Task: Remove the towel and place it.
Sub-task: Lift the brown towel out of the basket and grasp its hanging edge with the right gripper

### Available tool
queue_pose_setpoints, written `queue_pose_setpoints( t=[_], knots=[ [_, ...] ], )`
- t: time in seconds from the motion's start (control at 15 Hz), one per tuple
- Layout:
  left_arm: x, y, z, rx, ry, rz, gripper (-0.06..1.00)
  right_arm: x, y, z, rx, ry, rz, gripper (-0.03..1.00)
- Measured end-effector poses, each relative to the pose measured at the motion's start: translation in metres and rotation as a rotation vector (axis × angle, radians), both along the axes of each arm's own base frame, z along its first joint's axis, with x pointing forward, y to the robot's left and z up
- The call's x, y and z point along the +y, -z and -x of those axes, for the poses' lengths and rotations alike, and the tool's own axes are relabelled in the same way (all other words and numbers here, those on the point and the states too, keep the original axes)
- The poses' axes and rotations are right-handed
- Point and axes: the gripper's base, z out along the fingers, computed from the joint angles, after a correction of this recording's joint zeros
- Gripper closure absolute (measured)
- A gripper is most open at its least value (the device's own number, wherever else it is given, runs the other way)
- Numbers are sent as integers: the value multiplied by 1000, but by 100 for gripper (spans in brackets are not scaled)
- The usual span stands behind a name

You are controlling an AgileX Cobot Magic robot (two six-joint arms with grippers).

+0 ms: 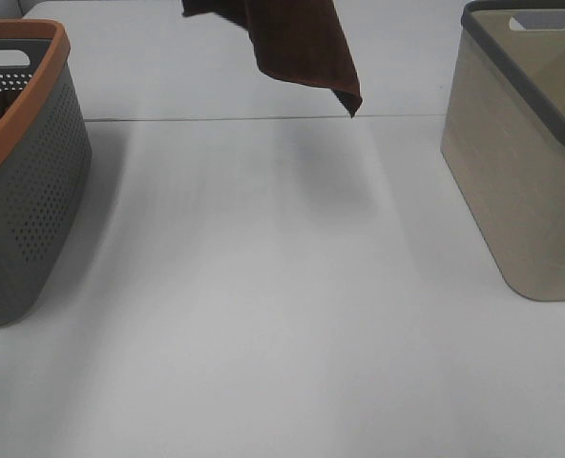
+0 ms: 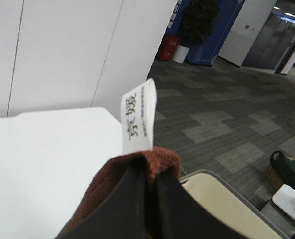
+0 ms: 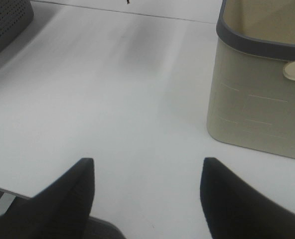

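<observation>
Left gripper (image 2: 151, 169): jaws pinched tight on an edge of the towel (image 2: 101, 191), right beside its white tag (image 2: 138, 117).

Far left: grey perforated basket (image 1: 34, 191) with an orange rim. The towel is out of it.

Centre: the towel hangs in the air above the table (image 1: 263, 315), clear of the surface and between the two baskets, with one corner pointing down.

Right: beige basket (image 1: 516, 200). We see no part of the towel in it.

Right gripper (image 3: 146, 189): fingers spread wide, empty, well above the table.

We judge the removal done and the placing left to do. We cannot tell where it should go.
</observation>
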Motion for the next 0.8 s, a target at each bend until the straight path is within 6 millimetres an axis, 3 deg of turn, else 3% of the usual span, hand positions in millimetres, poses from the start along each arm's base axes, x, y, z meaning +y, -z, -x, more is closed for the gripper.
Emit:
queue_pose_setpoints(
  t=[0.2, 0.47, 0.8],
  knots=[
    [-19, 24, -9, 131, 32, -14, 94, 4, -4, -11, 35, -33, -40, 37],
    [-36, 28, -4, 150, 67, -18, 94, 13, -14, -33, 45, -111, -104, 37],
    [-40, 28, -3, 183, 66, 12, 94, 30, -27, -74, 22, -299, -230, 37]
  ],
)
